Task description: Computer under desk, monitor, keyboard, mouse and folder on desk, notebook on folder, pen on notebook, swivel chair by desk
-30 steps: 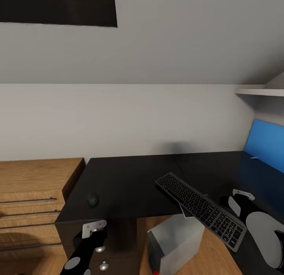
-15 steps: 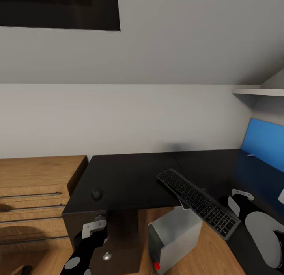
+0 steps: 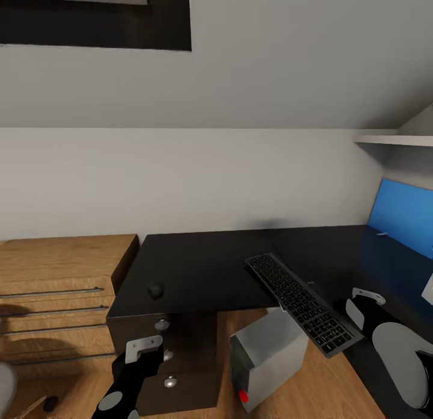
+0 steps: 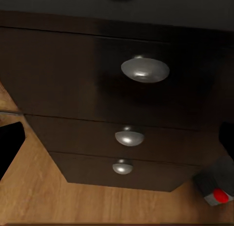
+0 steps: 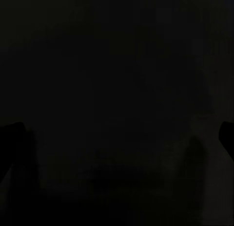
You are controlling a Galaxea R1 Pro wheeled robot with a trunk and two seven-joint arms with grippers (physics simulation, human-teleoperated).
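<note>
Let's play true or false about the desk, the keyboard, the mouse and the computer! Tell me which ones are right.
1. The keyboard lies on the black desk, with one end sticking out past the edge. True.
2. The mouse sits right beside the keyboard. False: it is far off, near the desk's end by the wooden drawer chest.
3. The computer stands on the floor under the desk. True.
4. The desk drawers have square gold handles. False: the knobs are round and silver.
5. The monitor stands in the middle of the desk. False: the middle is bare.
</note>
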